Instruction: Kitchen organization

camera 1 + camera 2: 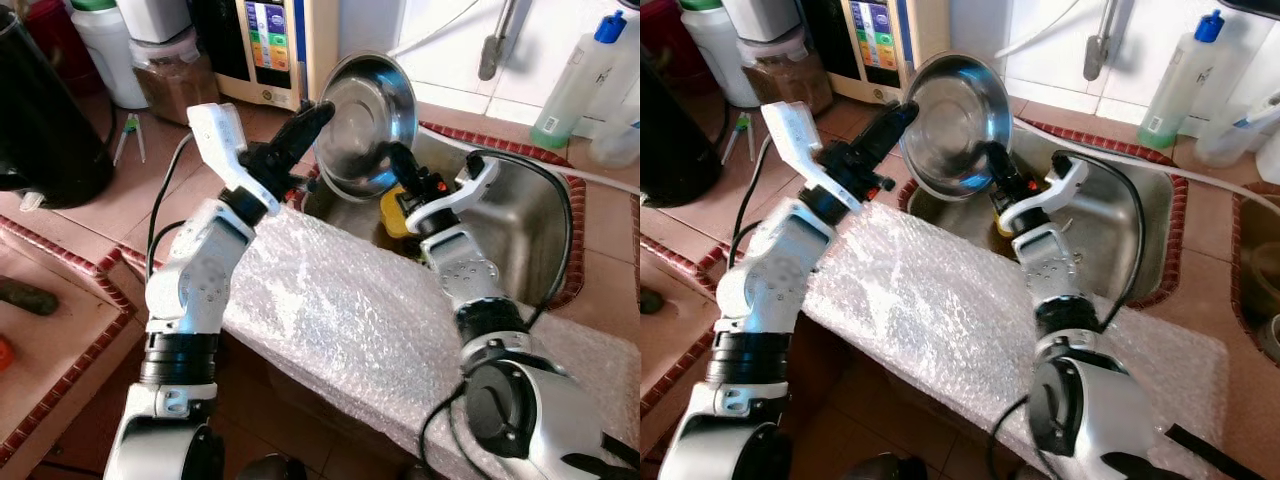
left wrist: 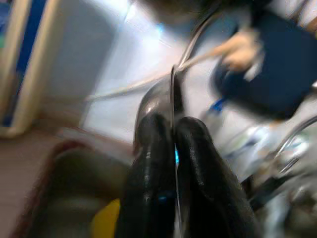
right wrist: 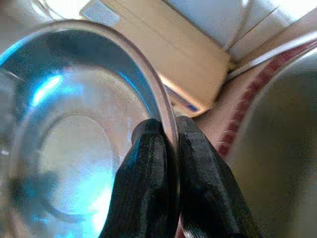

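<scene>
While both hands pinch its rim, steel bowl point(image 1: 365, 120) tilts above sink point(image 1: 520, 235).

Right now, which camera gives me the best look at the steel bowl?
The right eye view: the steel bowl shows whole, tilted over the sink, with the left gripper and right gripper pinching opposite sides of its rim. The left eye view shows nearly the same. The right wrist view shows its inside close up; the left wrist view, a blurred rim edge.

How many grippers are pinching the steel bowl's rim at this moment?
2. The left gripper clamps the steel bowl at its upper left rim; the right gripper clamps its lower right rim, above the sink.
</scene>
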You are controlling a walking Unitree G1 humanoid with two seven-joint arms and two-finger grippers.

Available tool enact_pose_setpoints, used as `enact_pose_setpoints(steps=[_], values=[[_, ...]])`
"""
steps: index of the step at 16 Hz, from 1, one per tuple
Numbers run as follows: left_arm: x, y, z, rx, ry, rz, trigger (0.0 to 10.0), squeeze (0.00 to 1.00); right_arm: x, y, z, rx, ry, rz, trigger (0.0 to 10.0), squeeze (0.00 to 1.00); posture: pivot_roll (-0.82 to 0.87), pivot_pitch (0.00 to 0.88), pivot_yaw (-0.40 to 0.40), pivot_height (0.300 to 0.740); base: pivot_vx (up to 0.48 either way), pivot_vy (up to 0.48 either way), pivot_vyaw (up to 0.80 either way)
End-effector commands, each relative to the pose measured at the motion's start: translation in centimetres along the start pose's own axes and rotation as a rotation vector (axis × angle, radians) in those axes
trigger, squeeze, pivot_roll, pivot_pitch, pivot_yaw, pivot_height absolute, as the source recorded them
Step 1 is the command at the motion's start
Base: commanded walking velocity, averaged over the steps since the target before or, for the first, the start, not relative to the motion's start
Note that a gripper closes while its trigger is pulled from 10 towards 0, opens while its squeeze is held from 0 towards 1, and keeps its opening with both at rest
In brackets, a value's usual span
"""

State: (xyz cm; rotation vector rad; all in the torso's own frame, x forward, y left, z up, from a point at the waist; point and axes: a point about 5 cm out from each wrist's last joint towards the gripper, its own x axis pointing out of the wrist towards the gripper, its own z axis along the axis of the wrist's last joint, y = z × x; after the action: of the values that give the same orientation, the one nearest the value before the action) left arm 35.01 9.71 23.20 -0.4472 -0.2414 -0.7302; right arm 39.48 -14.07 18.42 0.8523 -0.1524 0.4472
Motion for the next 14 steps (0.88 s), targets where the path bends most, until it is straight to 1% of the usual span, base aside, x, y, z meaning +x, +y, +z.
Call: enact_pose_setpoints(steps=[1,2,6,7,9,10,11,12,13,14], values=[[0.7,1.1,-1.2,0.137,0.109,0.053,10.0,0.00,0.5,-0.1,3.5,-0.177,-0.071,-0.100,0.0,0.00,-0.01,0.091,0.073,0.740,0.000,0.000,0.00],[1.0,1.6,-1.4,0.186,0.145,0.088,10.0,0.00,0.7,0.0,4.4,-0.229,-0.087,-0.117,0.0,0.00,-0.01,0.092,0.075,0.740,0.000,0.000,0.00],[1.1,1.8,-1.5,0.191,0.144,0.093,10.0,0.00,0.5,-0.2,4.8,-0.247,-0.096,-0.139,0.0,0.00,-0.01,0.094,0.078,0.740,0.000,0.000,0.00],[1.3,1.9,-1.4,0.178,0.131,0.077,10.0,1.00,0.5,-0.2,4.8,-0.263,-0.098,-0.154,0.0,0.00,-0.01,0.096,0.081,0.740,0.000,0.000,0.00],[1.2,1.9,-1.5,0.185,0.146,0.058,10.0,1.00,0.4,-0.6,5.1,-0.326,-0.095,-0.195,0.0,0.00,-0.01,0.098,0.083,0.740,0.000,0.000,0.00],[0.7,1.9,-1.7,0.205,0.182,0.026,10.0,1.00,0.1,-1.3,5.4,-0.424,-0.062,-0.264,0.0,0.00,-0.01,0.101,0.086,0.740,0.000,0.000,0.00],[0.2,2.1,-2.0,0.232,0.226,0.005,10.0,1.00,-0.3,-2.0,5.5,-0.462,-0.041,-0.308,0.0,0.00,0.00,0.102,0.089,0.740,0.000,0.000,0.00],[-0.4,2.5,-2.3,0.247,0.264,-0.005,10.0,1.00,-0.7,-2.6,5.5,-0.528,-0.004,-0.342,0.0,0.00,0.00,0.104,0.091,0.740,0.000,0.000,0.00],[-0.8,2.8,-2.5,0.268,0.291,-0.007,10.0,1.00,-1.0,-3.0,5.6,-0.564,0.017,-0.359,0.0,0.00,0.00,0.105,0.095,0.740,0.000,0.000,0.00],[-1.5,3.3,-2.8,0.288,0.331,-0.006,10.0,1.00,-1.4,-3.6,5.5,-0.649,0.061,-0.384,0.0,0.00,0.00,0.105,0.098,0.740,0.000,0.000,0.00]])
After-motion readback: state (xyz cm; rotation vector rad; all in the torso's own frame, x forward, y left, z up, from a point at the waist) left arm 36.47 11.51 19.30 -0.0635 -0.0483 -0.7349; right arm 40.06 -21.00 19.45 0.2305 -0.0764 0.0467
